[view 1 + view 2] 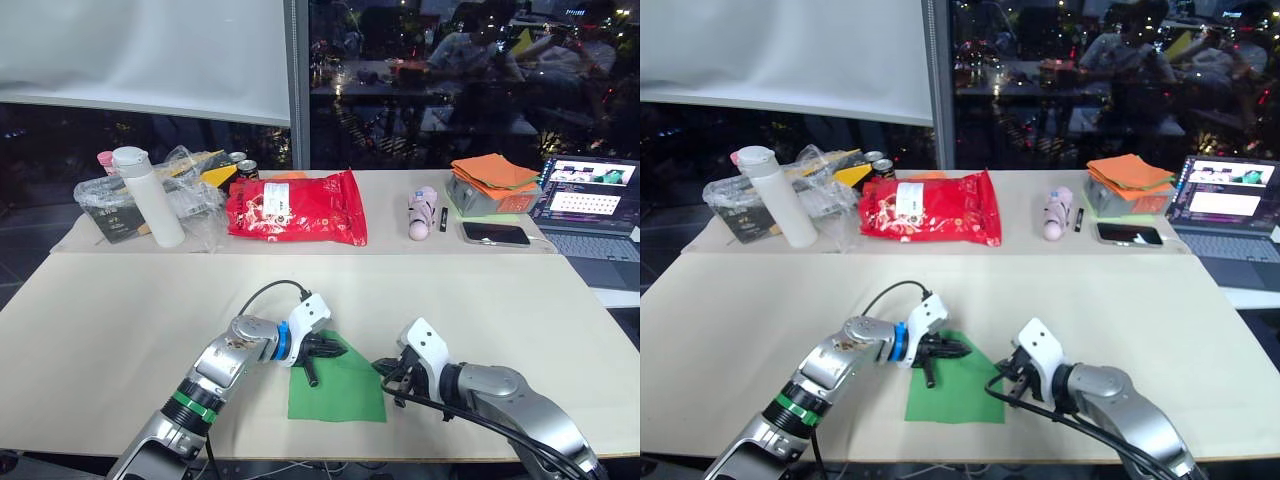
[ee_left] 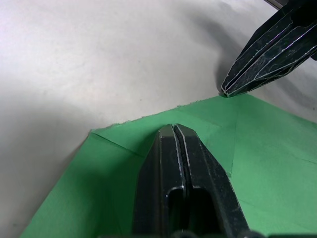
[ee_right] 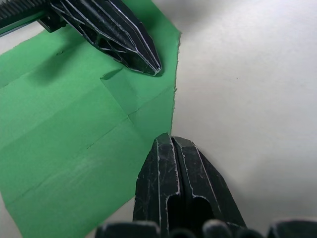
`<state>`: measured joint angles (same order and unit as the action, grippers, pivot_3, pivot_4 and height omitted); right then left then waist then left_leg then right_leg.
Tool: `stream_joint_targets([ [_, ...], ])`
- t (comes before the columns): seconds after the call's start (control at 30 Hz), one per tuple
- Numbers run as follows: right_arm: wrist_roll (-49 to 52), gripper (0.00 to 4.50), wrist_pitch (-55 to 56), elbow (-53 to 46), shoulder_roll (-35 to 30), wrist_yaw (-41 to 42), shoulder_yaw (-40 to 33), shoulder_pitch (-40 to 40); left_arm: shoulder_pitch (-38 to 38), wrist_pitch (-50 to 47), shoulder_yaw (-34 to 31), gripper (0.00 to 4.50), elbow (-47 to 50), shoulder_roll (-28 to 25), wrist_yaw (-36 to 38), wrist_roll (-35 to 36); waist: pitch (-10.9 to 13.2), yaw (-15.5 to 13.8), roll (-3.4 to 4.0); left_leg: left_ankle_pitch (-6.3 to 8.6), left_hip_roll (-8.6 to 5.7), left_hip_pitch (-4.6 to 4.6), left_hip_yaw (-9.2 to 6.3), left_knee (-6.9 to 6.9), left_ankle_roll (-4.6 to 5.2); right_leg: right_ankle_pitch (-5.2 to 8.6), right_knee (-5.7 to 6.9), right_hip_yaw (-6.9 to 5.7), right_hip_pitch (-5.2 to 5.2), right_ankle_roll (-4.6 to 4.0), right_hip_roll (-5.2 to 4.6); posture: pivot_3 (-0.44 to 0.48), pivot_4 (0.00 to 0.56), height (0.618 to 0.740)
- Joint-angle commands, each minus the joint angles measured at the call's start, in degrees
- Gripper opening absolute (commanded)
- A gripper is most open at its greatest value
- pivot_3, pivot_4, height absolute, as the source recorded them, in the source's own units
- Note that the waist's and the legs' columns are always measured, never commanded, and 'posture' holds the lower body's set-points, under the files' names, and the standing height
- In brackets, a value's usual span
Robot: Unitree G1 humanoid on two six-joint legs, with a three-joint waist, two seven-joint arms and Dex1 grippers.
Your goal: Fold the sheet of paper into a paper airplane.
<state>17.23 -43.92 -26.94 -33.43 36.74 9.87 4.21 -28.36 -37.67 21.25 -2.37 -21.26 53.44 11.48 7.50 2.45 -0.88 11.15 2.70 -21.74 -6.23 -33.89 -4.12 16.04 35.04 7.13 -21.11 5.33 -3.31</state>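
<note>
We press the sheet of paper (image 1: 340, 388) flat with the closed left gripper (image 1: 322, 347), early in folding. The right gripper (image 1: 384, 372), also closed and empty, rests at the right edge. Next we must lift a corner carefully.

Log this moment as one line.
left gripper: shut, on sheet of paper | right gripper: shut, at its edge | fold unfinished

head stereo above; wrists close.

Silver arms, white wrist housings, green and blue rings, black cables
</note>
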Motion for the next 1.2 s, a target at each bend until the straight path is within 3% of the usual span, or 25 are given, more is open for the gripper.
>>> stream_joint_targets([
  [0.03,1.8,0.03,0.5,-2.3,0.2,0.8,-1.4,1.4,0.0,-0.3,0.5,0.0,-0.1,-0.2,0.2,-0.2,0.0,0.0,0.0,0.0,0.0,0.0,0.0,0.0,0.0,0.0,0.0,0.0,0.0,0.0,0.0,0.0,0.15,0.732],
  [0.5,-3.4,0.03,2.3,2.5,3.0,-0.8,6.7,2.1,-2.6,-4.0,-2.8,0.0,-2.0,3.8,-2.6,2.3,0.0,0.0,-0.01,0.0,0.0,-0.02,0.0,0.0,0.0,0.0,0.0,0.0,-0.03,0.0,0.0,0.0,0.15,0.732],
  [0.77,-4.6,0.03,3.6,4.0,3.8,-1.4,7.4,1.9,-1.2,-2.6,-2.7,0.0,-3.0,2.3,-5.0,0.1,0.0,0.2,-0.01,0.0,0.0,0.06,0.0,0.0,0.0,0.0,0.03,0.0,0.01,0.01,0.0,0.0,0.15,0.732],
  [1.07,-4.8,0.03,4.3,5.3,4.1,-0.5,8.6,4.3,-1.0,-3.9,-8.2,0.0,-0.6,2.8,-9.0,2.0,-0.1,0.3,-0.02,0.0,0.01,0.14,0.0,0.0,0.0,-0.01,0.05,0.0,0.05,0.01,0.0,0.0,0.15,0.732],
  [1.2,-5.7,0.03,4.7,6.8,4.4,0.0,9.5,6.3,-0.6,-11.4,-15.7,0.0,3.8,5.1,-11.7,8.8,-0.1,0.2,-0.03,0.0,0.0,0.07,0.0,0.0,0.0,-0.01,0.03,0.0,0.04,0.01,0.0,0.0,0.15,0.732],
])
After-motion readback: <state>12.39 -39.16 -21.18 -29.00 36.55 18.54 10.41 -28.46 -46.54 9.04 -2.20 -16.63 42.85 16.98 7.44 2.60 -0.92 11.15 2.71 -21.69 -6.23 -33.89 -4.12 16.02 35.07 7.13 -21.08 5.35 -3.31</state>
